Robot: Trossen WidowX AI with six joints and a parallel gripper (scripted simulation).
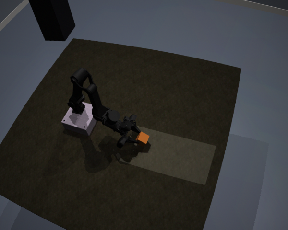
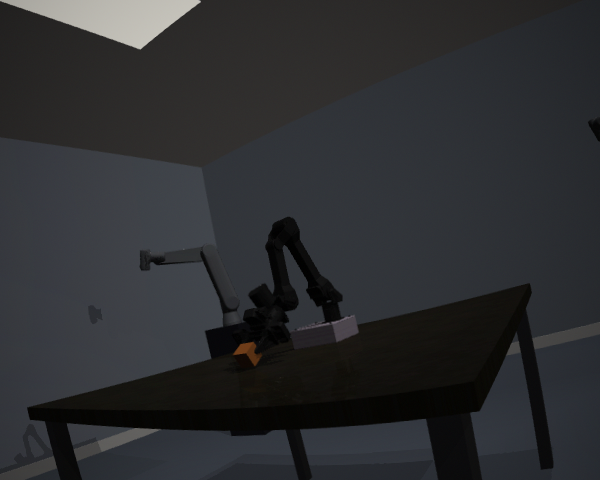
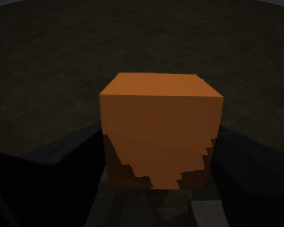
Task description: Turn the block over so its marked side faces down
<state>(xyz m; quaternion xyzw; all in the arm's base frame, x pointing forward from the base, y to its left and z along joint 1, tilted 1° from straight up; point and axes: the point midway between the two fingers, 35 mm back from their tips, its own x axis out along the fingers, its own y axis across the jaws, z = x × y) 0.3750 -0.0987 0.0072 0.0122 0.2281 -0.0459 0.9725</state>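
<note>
An orange block (image 1: 142,137) (image 2: 246,354) (image 3: 162,123) is between the fingers of my gripper (image 1: 138,137) (image 3: 158,128), which is shut on it from two opposite sides. In the wrist view the block fills the middle, with a brighter narrow face above and a darker, partly shadowed face towards the camera. The gripper points obliquely down and outward, and the block is tilted, low over the table (image 1: 163,86) (image 2: 393,372). Whether an edge touches the table I cannot tell. No mark shows on the visible faces; the marked side is hidden or too dark to make out.
The arm's pale base box (image 1: 77,121) (image 2: 323,333) stands on the table behind the gripper. A lighter lit patch (image 1: 178,155) lies on the table around and beyond the block. A grey arm (image 2: 220,279) and a dark pillar (image 1: 53,19) are off the table.
</note>
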